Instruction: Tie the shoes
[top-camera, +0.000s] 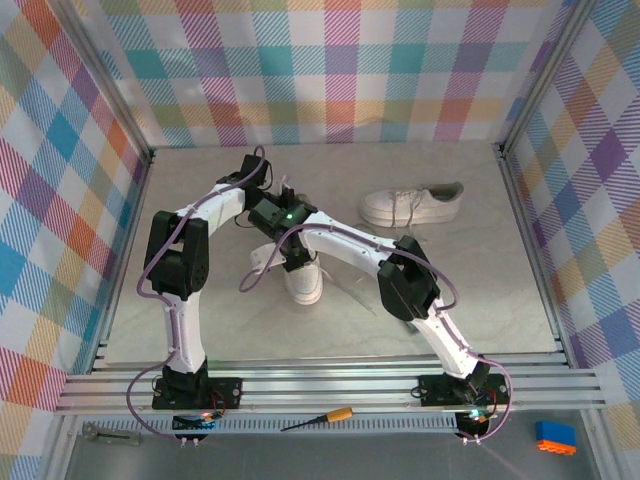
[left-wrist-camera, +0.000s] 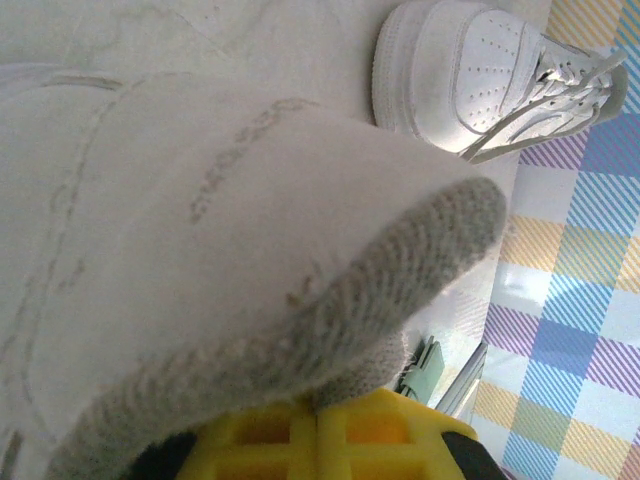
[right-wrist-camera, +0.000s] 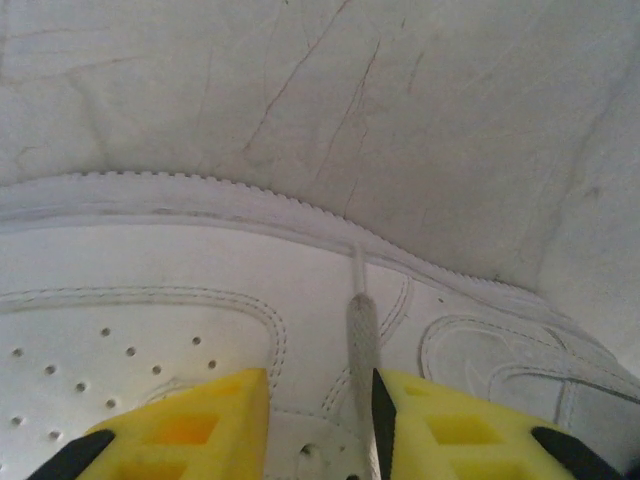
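Observation:
One white shoe (top-camera: 303, 282) lies at mid-table, toe toward me, with both grippers on it. My left gripper (top-camera: 280, 222) is shut on that shoe's grey-lined fabric edge (left-wrist-camera: 400, 270); its yellow fingers (left-wrist-camera: 322, 415) meet under the cloth. My right gripper (right-wrist-camera: 320, 385) hovers over the shoe's white side (right-wrist-camera: 150, 300). Its jaws are open, and a white lace end (right-wrist-camera: 360, 330) lies between them against the right finger. In the top view this gripper (top-camera: 297, 262) is over the shoe's middle. A lace (top-camera: 255, 272) trails out to the shoe's right. The other shoe (top-camera: 410, 205) (left-wrist-camera: 480, 70) stands upright at the back right.
Plaid walls (top-camera: 330, 70) and metal rails (top-camera: 330, 385) enclose the table. A small pale green pad (left-wrist-camera: 428, 368) sits by the wall rail. An orange-handled screwdriver (top-camera: 320, 418) and a blue-and-orange block (top-camera: 555, 437) lie in front of the rails.

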